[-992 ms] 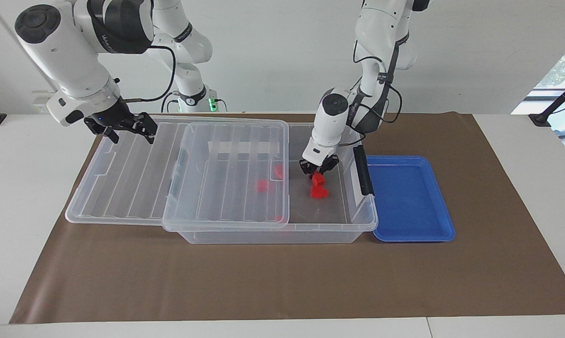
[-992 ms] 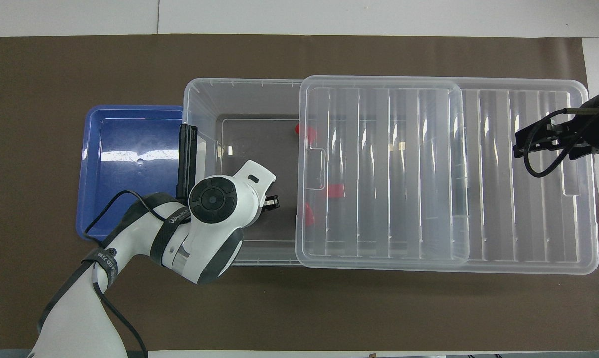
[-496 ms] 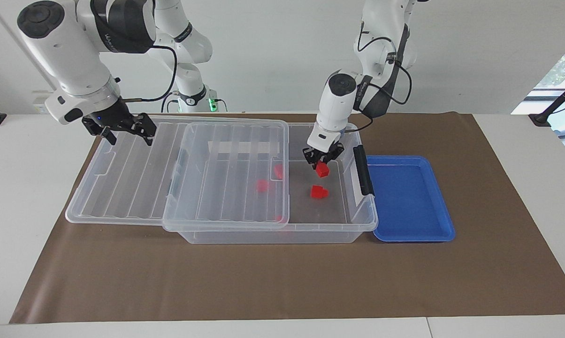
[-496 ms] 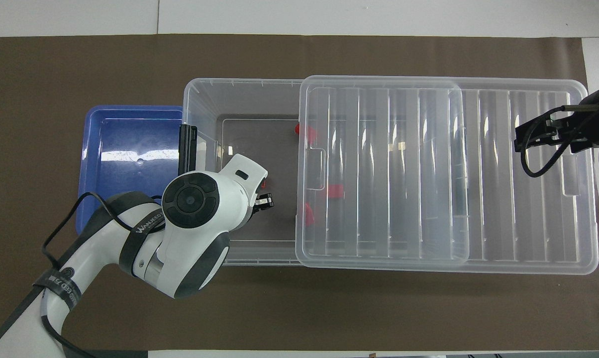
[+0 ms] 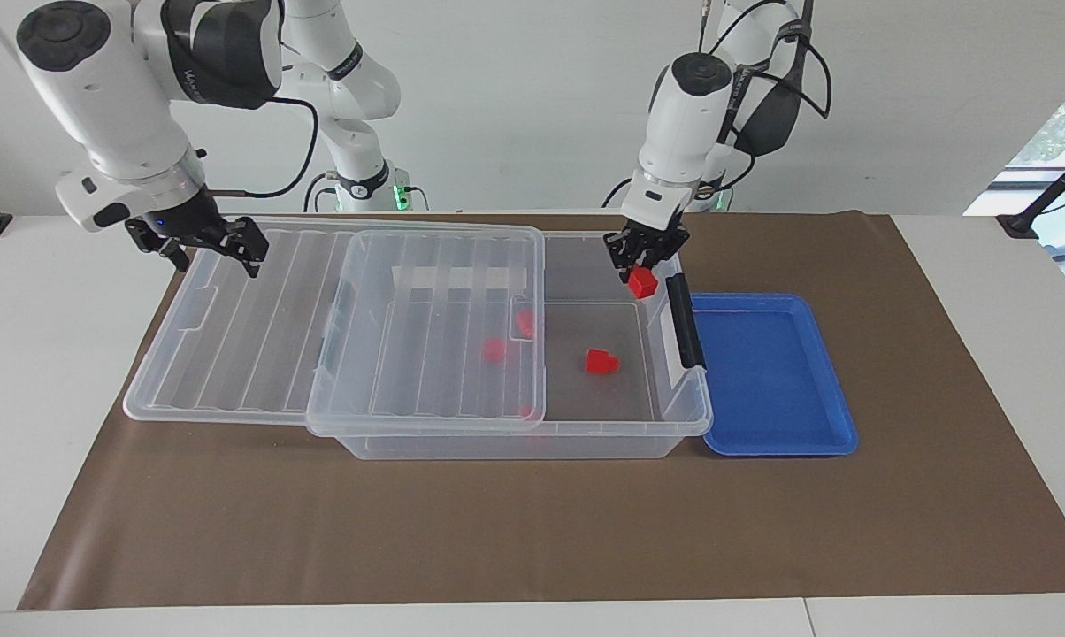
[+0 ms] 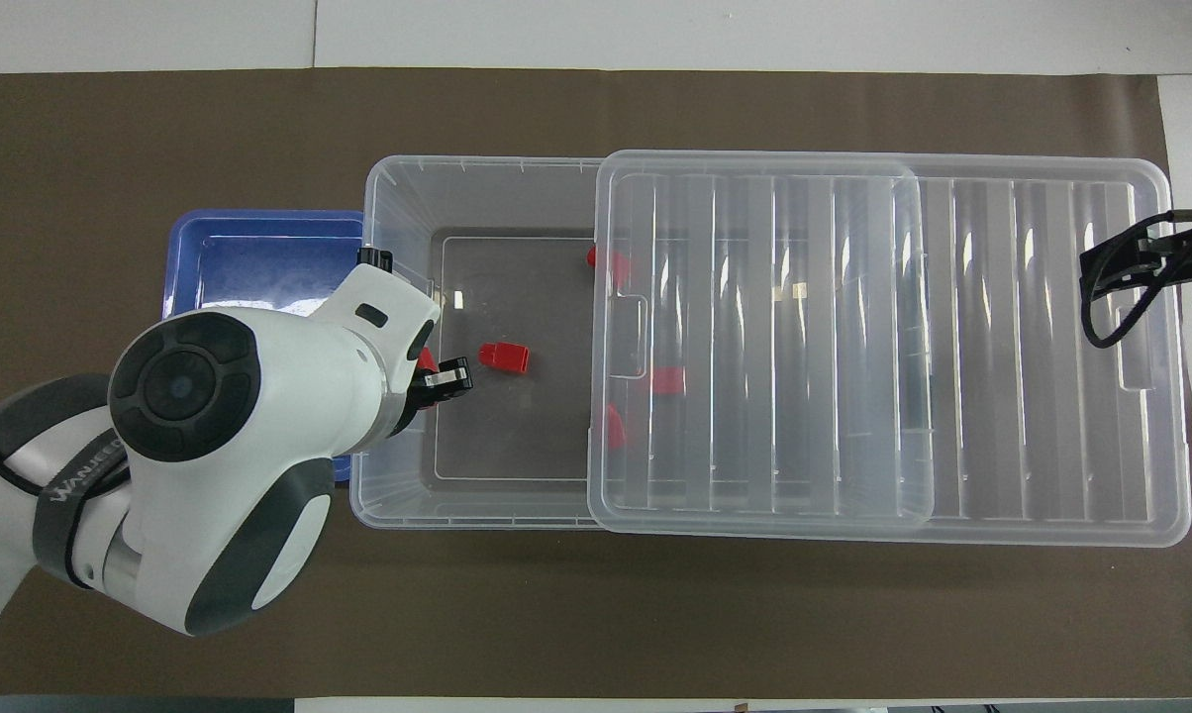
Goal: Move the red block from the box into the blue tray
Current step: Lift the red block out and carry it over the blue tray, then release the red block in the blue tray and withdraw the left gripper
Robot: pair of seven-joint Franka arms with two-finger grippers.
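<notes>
**Red block lifted clear of the box, tray next**

The box (image 5: 515, 433) sat mid-table, its ribbed lid (image 5: 338, 327) slid toward the right arm's end, leaving the opening beside the blue tray (image 5: 771, 442). The tray looked empty. The left gripper (image 5: 646, 265) hung over the box's open end near the black latch (image 5: 685, 323), fingers closed on the red block (image 5: 643, 281). Carrying it well likely meant clearing the latched wall, then lowering over the tray's middle before letting go. Another red block (image 5: 601, 361) lay on the box floor; others showed through the lid. The right gripper (image 5: 198, 246) waited over the lid, fingers spread, empty.
</notes>
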